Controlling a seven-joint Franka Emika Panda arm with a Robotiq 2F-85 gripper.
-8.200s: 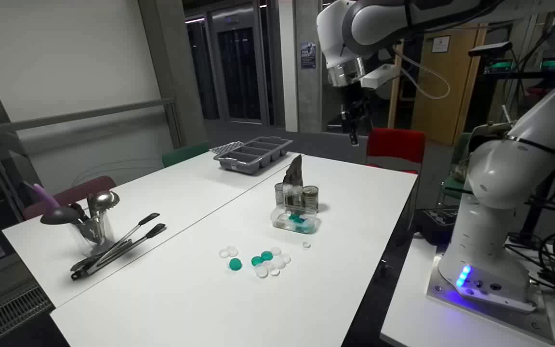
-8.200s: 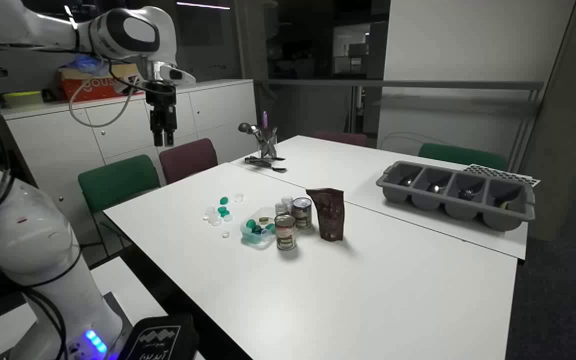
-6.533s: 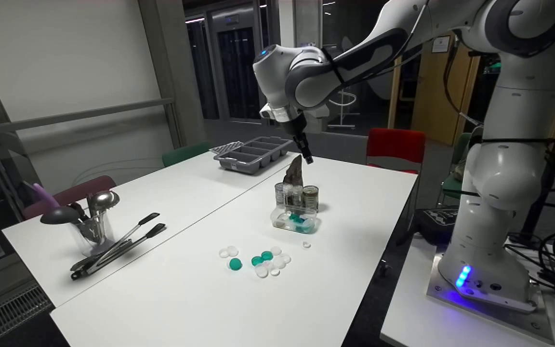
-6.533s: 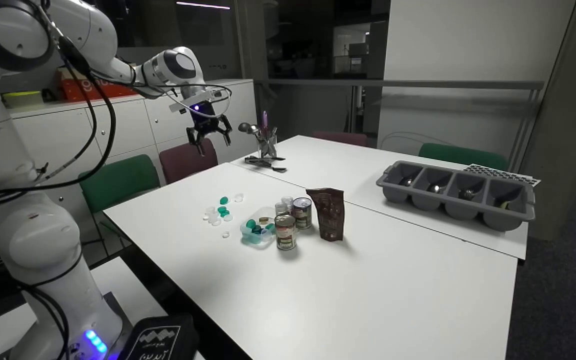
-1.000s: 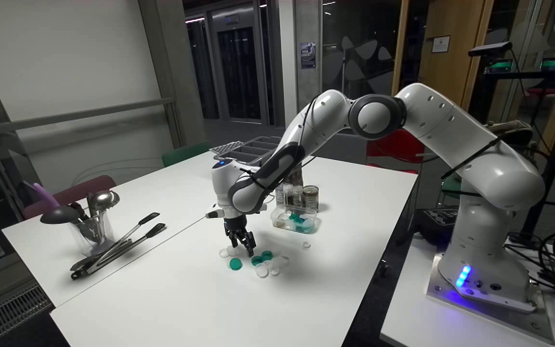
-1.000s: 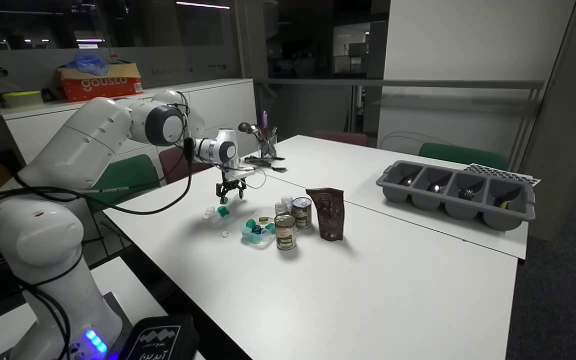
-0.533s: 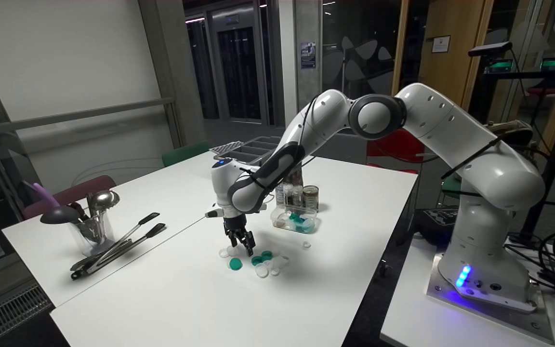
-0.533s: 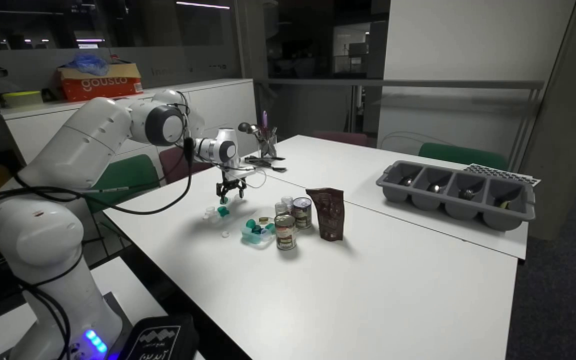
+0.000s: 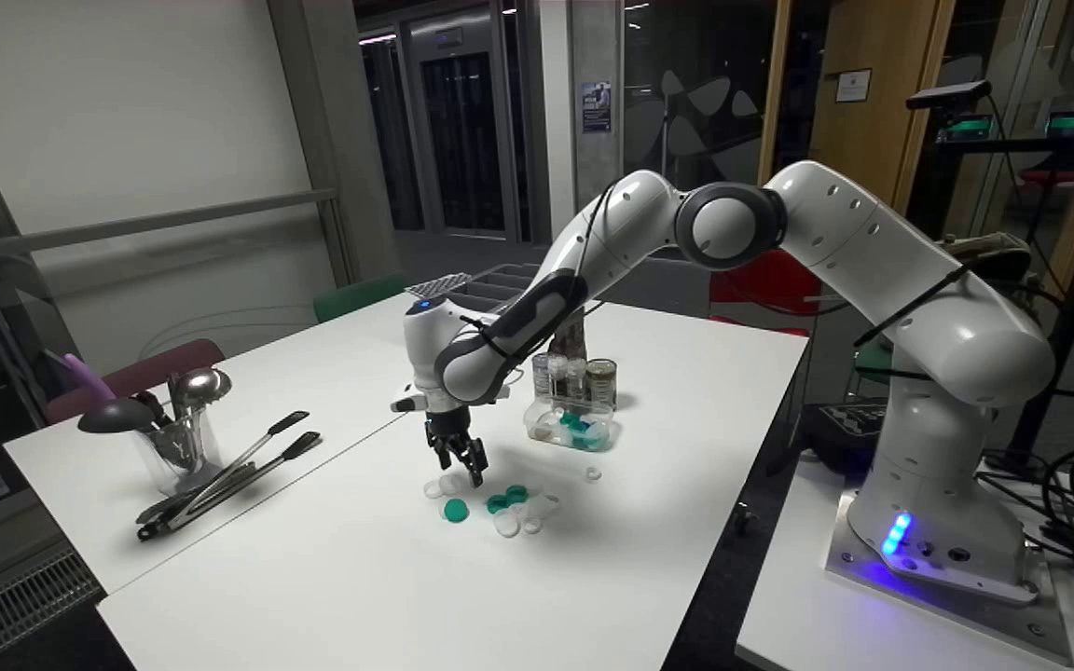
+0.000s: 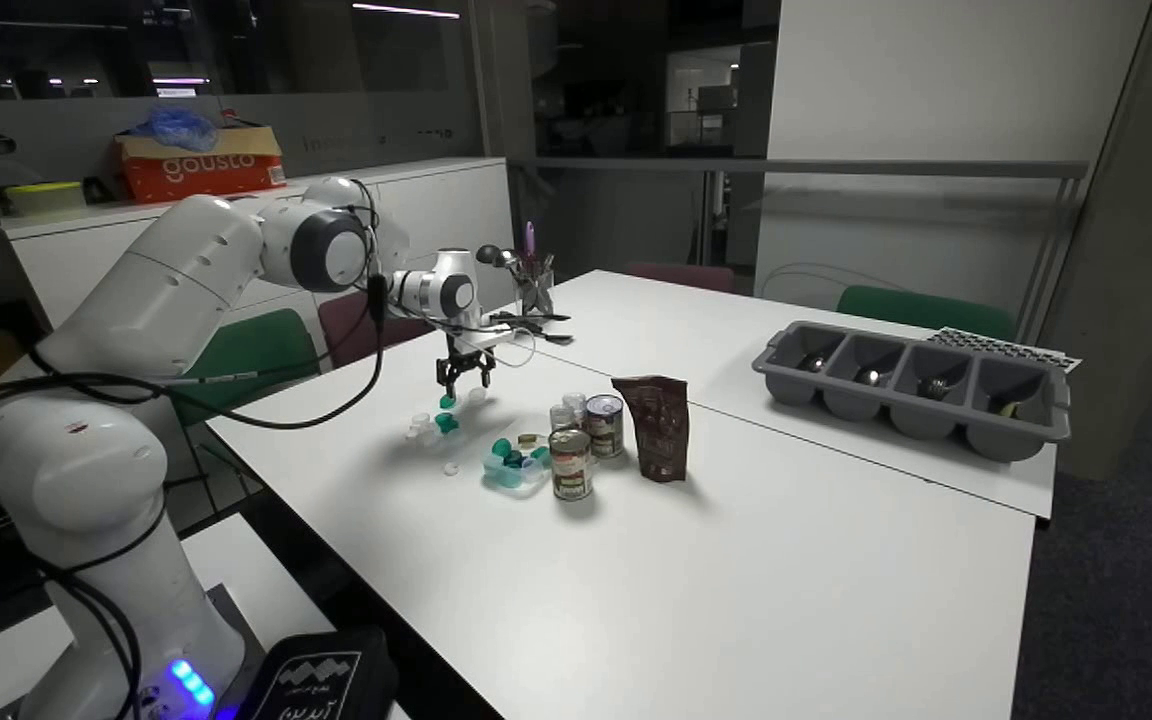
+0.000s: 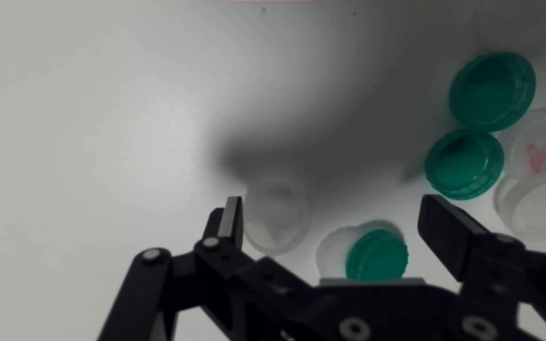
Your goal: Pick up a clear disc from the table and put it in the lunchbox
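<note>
Bench (image 10: pixel 756 590): white, seamed. On it: clear disc (image 11: pixel 277 220), 1 of several, beneath gripper (image 11: pixel 332 208), jaws spread wide; lunchbox (image 10: pixel 504 478), beside 2 tin cans (image 10: pixel 572 468); brown pouch (image 10: pixel 663 432), upright; grey 4-compartment tray (image 10: pixel 921 418). Room: white cabinets (image 10: pixel 446 205), red box (image 10: pixel 198 180) on top; red chair (image 9: pixel 765 280); dark glazed door (image 9: pixel 462 140).

"gousto" on red-orange carton (image 10: pixel 201 172) — pale letters, easily legible. Glass panel (image 10: pixel 336 115) behind carton: faint lettering, starts like "inno", rest lost. Black case (image 10: pixel 321 680): white lettering below diamond pattern, can't make it out. Labels on front tin (image 10: pixel 571 472) and rear tin (image 10: pixel 604 428) too small to read. Likewise print on poster (image 9: pixel 596 107) and framed notice (image 9: pixel 853 86). Wrist view: red marks on clear disc (image 11: pixel 536 135) — cannot tell whether letter or number.
</note>
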